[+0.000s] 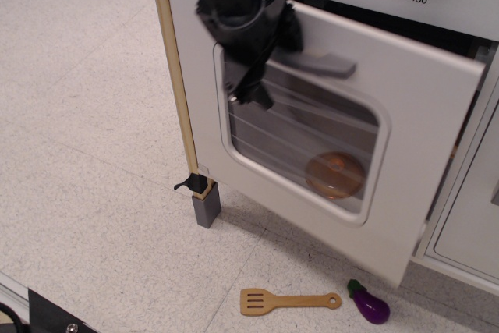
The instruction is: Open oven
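Speckled pale floor (93, 154) — oven (405, 115) door ajar, gripper (253, 83) blurred at its handle, grip state unclear.

Robot lab play-kitchen setup: white toy oven (327, 146) on speckled floor (86, 154), wooden toy spatula (288, 300), plastic eggplant (369, 303) beside it.

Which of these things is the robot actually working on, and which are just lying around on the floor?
Part of the job:
oven door, tilted partly open
grey handle
gripper, at the handle's left end

Just lying about:
wooden spatula
toy eggplant
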`<control>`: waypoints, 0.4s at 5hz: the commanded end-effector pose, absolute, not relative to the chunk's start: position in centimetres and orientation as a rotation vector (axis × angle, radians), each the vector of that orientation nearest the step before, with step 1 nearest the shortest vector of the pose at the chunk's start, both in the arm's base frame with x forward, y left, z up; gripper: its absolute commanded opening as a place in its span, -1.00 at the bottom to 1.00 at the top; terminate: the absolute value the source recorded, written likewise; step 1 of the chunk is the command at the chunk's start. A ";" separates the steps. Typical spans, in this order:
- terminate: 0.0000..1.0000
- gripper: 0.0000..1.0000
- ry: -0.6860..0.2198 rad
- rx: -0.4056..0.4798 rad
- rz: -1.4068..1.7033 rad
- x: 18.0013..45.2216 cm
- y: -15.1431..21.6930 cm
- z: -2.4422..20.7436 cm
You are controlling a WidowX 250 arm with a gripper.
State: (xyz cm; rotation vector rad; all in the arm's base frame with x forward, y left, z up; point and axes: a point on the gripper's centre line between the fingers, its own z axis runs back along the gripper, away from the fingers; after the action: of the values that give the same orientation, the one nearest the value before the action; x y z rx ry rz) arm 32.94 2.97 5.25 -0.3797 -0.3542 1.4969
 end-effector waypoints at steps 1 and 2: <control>-1.00 1.00 -0.377 -0.341 1.440 27.4 7.6 5.7; -1.00 1.00 -0.341 -0.329 1.404 26.2 8.9 7.4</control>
State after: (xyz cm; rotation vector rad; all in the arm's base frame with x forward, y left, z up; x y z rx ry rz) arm 26.73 6.79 5.81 -0.3189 -0.2959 1.3257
